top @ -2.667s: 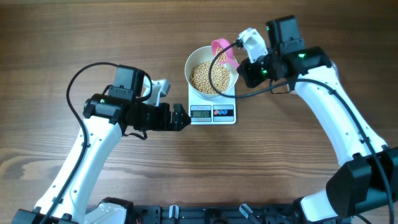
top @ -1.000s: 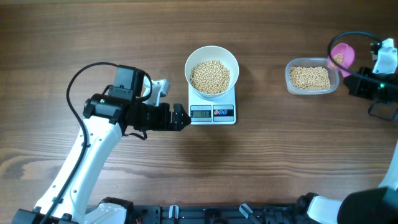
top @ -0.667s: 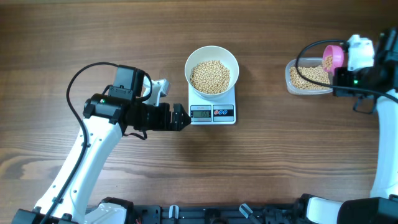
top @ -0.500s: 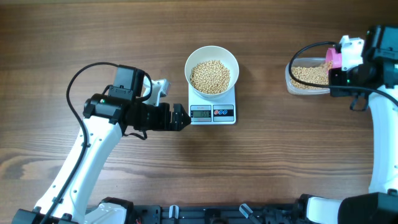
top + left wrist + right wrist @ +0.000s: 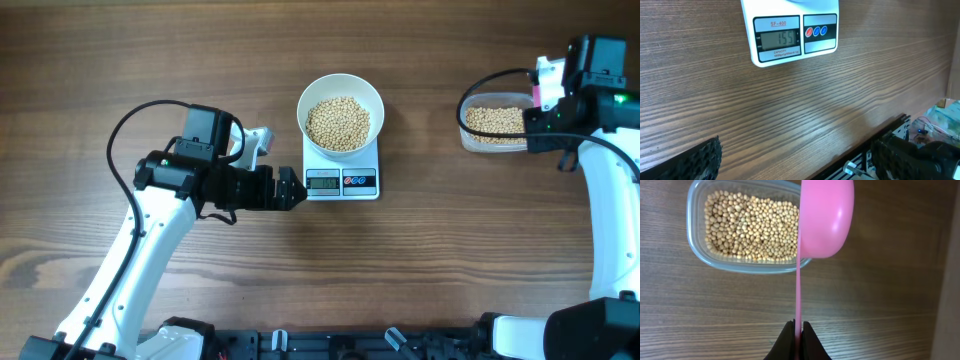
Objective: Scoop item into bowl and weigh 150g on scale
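Dark wood-grain table seen from above and from both wrist cameras. At centre stands the white square scale, its grey display and button panel facing the robot; in the left wrist view the display shows the digits 155. On the scale's platform sits the round white bowl, holding a heap of tan beans that covers its bottom. The left gripper hangs well above the table just left of the scale's front edge, pointing at it, apart from it and holding nothing; its two dark fingers stand spread wide at the lower corners of the left wrist view, with bare wood between them. Well to the right, near the table's far right side, is a clear rounded-rectangular container with a further layer of beans inside. The right gripper is clenched on the thin handle of a pink scoop, jaws pressed together on either side of it. The scoop is turned on edge, so that the handle appears as a narrow line and only the smooth outer side of its cup shows; the cup hangs over the container's right end. Whether the cup holds any beans cannot be told.
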You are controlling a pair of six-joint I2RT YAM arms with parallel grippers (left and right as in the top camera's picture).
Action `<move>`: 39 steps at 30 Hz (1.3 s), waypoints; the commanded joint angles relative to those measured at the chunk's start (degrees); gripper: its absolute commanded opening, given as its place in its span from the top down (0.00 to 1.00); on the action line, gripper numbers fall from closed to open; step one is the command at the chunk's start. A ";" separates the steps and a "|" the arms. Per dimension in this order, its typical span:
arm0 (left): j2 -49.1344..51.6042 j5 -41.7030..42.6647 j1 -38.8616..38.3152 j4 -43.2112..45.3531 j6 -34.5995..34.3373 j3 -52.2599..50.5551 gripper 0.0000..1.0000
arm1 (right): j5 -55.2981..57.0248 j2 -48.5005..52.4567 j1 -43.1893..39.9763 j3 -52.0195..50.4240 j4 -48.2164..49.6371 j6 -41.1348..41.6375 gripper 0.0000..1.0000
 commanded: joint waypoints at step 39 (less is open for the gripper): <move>0.11 -0.57 -0.04 -0.02 -0.13 0.02 0.00 | -25.66 8.70 30.08 4.50 10.97 -5.05 0.96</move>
